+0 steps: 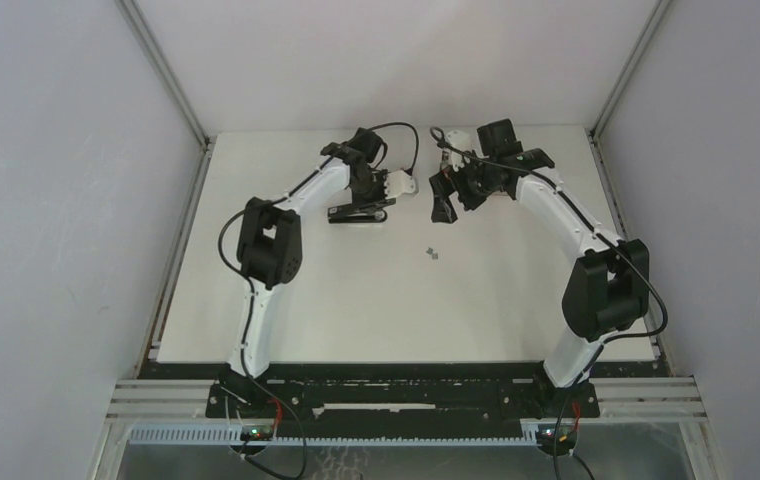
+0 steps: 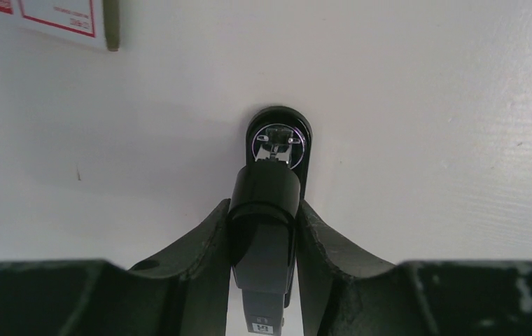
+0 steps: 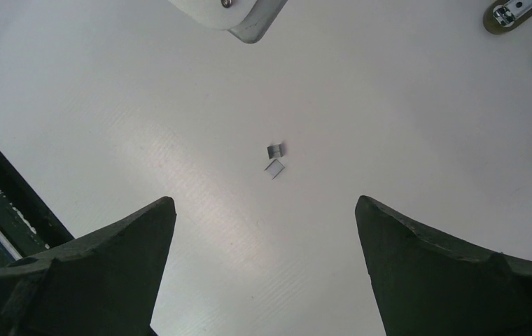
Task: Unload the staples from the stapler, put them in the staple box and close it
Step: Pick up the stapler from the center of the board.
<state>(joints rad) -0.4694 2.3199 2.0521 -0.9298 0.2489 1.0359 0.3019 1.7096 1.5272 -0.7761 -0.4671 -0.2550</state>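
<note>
Stapler [image 2: 269, 185] lies flat on the white table [image 1: 306, 300], back-left of centre, under the left arm. Left gripper [image 2: 264, 217] pinches it by both sides, fingers [image 2: 204, 245] touching the black body, the round metal-plate end sticking out ahead. Staples [image 3: 274, 159]: two tiny grey bits loose on the table, well apart from the stapler. Right gripper [image 3: 264, 206] hangs above them, jaws spread wide, holding nothing. Pink-and-white box [image 2: 60, 17] sits past the stapler's tip, off to one side.
</note>
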